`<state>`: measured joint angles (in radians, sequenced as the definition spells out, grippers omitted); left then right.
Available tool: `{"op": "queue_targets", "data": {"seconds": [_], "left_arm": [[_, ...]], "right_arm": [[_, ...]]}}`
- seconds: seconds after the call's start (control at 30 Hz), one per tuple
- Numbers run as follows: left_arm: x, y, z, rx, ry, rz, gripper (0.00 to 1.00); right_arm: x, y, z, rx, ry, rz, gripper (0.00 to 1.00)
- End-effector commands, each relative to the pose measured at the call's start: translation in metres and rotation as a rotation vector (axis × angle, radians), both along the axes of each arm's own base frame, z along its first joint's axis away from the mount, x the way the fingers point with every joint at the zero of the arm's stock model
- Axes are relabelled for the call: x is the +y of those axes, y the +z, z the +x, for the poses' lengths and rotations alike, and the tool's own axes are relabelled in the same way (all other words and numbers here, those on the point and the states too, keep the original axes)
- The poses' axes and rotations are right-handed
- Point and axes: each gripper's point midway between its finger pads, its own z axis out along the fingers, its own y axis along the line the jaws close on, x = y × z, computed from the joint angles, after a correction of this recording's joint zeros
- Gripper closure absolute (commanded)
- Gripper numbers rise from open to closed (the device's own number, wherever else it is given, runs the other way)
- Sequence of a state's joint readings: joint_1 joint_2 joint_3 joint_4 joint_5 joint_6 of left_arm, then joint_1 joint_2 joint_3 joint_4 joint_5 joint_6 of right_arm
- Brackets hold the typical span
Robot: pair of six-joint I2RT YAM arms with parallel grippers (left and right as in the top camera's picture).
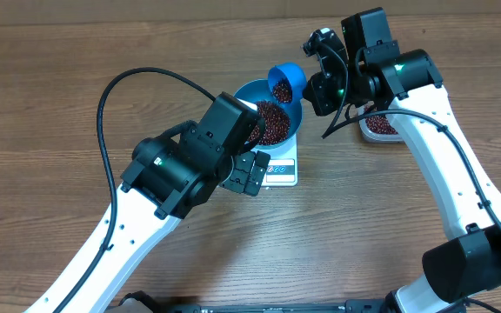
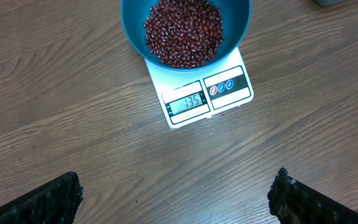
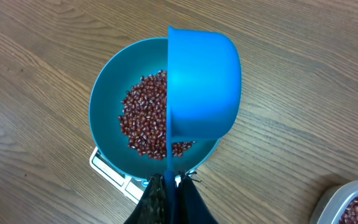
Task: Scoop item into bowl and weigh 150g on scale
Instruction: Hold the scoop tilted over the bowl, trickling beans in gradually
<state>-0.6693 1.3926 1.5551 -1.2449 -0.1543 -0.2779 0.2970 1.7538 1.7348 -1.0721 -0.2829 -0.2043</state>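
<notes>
Dark red-brown beans [image 2: 184, 31] heaped in deep teal-blue bowl [image 2: 132, 25] on flat white square scale [image 2: 238, 93]; display [image 2: 187, 101] seems to read 135, short of target. Right gripper [image 3: 169, 186] clenched on bright-blue plastic scoop [image 3: 204, 81], tipped over bowl, beans inside; left gripper [image 2: 176, 198] released, hovering near.

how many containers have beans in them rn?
3: teal bowl on the scale; blue scoop held over it by the right hand; clear tub off to the side, partly hidden.
</notes>
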Motion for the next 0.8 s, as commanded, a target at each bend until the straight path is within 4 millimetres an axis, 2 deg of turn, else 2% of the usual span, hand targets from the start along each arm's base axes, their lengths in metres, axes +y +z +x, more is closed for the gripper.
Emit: {"op": "queue_targets", "data": {"seconds": [0.0, 0.77], "left_arm": [[-0.0003, 0.0067, 0.0028, -0.021, -0.013, 0.001, 0.01], [-0.0003, 0.0067, 0.0028, -0.021, -0.012, 0.002, 0.01]], "right_arm": [[0.0006, 0.0202, 0.0017, -0.045, -0.021, 0.019, 0.96], [-0.0001, 0.019, 0.0002, -0.036, -0.022, 0.017, 0.96]]}}
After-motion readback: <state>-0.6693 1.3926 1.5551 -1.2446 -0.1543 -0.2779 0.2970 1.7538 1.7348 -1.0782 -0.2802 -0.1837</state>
